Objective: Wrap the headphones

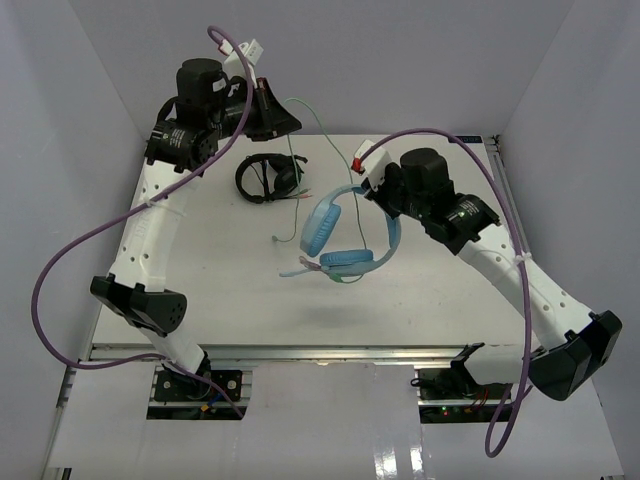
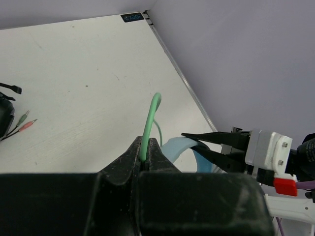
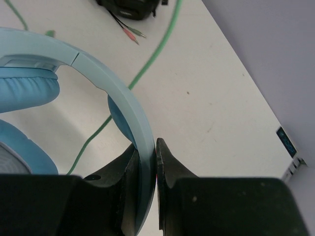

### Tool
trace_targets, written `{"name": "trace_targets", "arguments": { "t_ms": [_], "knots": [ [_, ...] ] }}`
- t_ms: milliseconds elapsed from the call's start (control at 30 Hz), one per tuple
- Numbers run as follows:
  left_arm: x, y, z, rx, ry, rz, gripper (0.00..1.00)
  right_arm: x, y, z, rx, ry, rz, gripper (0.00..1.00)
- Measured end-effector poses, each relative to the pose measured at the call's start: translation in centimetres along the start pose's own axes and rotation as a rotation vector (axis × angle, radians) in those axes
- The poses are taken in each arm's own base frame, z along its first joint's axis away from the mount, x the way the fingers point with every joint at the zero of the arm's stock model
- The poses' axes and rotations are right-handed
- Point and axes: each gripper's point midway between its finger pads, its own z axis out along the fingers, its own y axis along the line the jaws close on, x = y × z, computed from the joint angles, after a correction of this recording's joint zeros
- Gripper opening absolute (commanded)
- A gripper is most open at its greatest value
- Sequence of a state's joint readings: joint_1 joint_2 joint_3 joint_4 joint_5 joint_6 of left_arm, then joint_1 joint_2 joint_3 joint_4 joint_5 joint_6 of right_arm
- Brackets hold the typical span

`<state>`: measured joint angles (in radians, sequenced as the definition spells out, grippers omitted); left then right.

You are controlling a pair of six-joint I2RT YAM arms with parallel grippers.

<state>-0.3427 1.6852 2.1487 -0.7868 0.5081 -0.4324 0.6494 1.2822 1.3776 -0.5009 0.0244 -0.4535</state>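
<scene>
Right end effector [image 3: 155, 147] nearest: jaws pinched nearly together on the band [image 3: 123, 93] of the headphones [image 1: 322, 230], gripping its thin edge. Headphones hang from it over mid-desk, probably lifted clear, going by the shadow below; top view is too small to be sure. Left end effector [image 2: 145, 147] is raised at the far left, clamped on the green cable [image 2: 150, 118], which arcs up out of the jaws.

Handling, my read:
- Headphones light; rigid plastic band, smooth, could swivel in a pinch grip.
- Cups [image 1: 347, 260] padded and soft, poor grip points; band is the right hold.
- Cable thin, limp, slippery; slack will sag and loop, so keep it taut while winding round the band.

Room:
- Desk [image 1: 200, 280] open on the near side and left.
- Black headphones [image 1: 268, 178], with their own plugs trailing, sit near the far edge, just beside the cable's run; snag risk.
- Walls [image 1: 80, 100] close in on three sides; the left arm is already near the back one.
</scene>
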Motion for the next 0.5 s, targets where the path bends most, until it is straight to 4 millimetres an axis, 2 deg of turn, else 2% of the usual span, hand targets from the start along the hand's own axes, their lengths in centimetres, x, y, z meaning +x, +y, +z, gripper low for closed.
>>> {"name": "trace_targets", "arguments": {
  "t_ms": [200,500],
  "knots": [
    [0.4,0.6,-0.2,-0.047,0.008,0.015,0.0,3.1,-1.8,0.6,0.124,0.12,-0.063,0.08],
    [1.7,-0.9,-0.2,-0.021,0.047,0.038,0.0,3.7,-4.4,2.1,0.259,0.184,-0.164,0.08]
  ]
}}
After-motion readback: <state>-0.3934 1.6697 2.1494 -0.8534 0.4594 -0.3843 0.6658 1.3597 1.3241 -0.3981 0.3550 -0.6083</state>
